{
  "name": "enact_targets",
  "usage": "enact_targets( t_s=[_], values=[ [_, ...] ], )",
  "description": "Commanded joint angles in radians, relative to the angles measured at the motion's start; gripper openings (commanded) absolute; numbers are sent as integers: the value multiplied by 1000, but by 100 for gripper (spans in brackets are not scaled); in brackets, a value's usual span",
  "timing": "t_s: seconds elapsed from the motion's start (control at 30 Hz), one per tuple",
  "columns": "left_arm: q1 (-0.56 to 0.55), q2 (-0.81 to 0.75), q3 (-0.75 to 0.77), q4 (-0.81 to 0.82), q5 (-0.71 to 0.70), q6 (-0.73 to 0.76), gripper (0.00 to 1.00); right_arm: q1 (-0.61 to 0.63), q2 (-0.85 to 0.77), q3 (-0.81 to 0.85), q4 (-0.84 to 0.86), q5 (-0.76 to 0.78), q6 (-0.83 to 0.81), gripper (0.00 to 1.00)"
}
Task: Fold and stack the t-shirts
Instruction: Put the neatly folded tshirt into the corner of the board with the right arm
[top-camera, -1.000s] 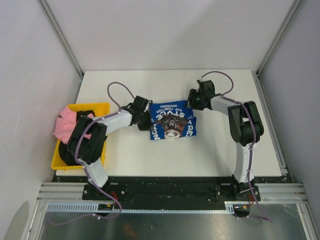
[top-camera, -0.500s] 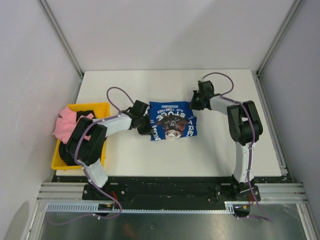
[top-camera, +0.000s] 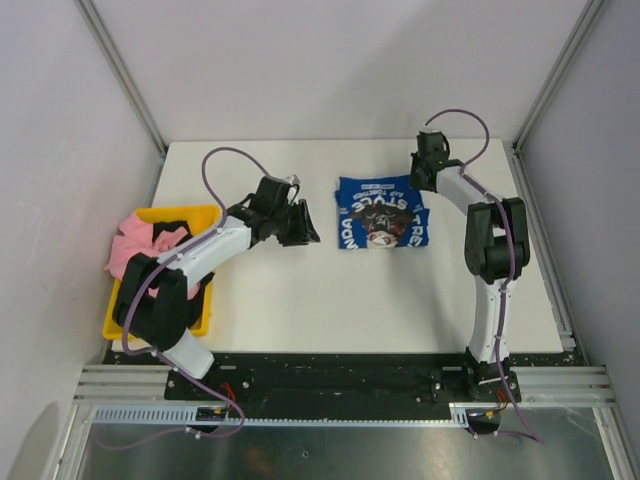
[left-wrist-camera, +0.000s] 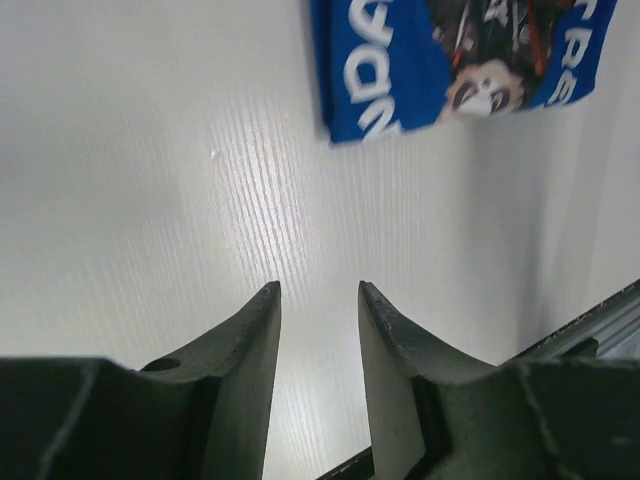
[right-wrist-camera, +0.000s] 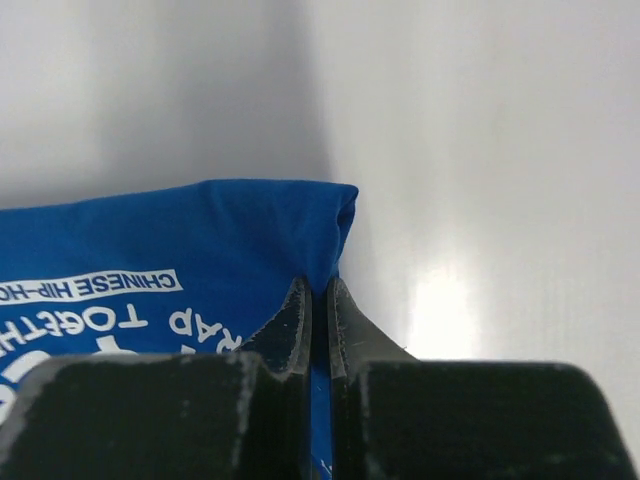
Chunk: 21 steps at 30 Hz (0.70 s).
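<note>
Right wrist view: the right gripper (right-wrist-camera: 318, 285) is pinched shut on the folded edge of the royal-blue cloth t-shirt with white lettering (right-wrist-camera: 150, 240), beside its corner, I'd guess to drag or square it. Seen from above, that shirt lies folded at 1 o'clock on the white bench (top-camera: 300, 300). The left gripper (left-wrist-camera: 318, 290) hangs part-open and empty at the shirt's 9 o'clock, clear of it. The crumpled pink t-shirt (top-camera: 128, 248) waits in the yellow plastic bin (top-camera: 205, 212) at 9 o'clock.

The left arm angles forward and inward, the left gripper (top-camera: 297, 226) tipped downward, its fingers (left-wrist-camera: 250, 340) parted with nothing between them. The right arm stretches far ahead, elbow bent. The right gripper (right-wrist-camera: 318, 290) is pinched tight, apparently on the blue t-shirt (right-wrist-camera: 150, 240) at its corner.
</note>
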Motion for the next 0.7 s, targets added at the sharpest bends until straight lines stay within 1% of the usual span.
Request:
enact_targets(
  t_s=[0.0,0.23,0.47,0.57,0.67],
  values=[
    [3,-46,24,-33,36,67,42,-71,65,118,-40,184,-207,0],
    [7,-25,33,-39,32,96,41,-177,191,322,-65,220,-339,0],
    [12,42,72,-40,42,116,40,-261,406,653,-95,263,-406,0],
    [16,65,83,-40,46,121,40,-270,481,752,-61,297,-446,0],
    [17,83,91,-40,44,122,40,-271,509,762,28,336,-490,0]
  ],
)
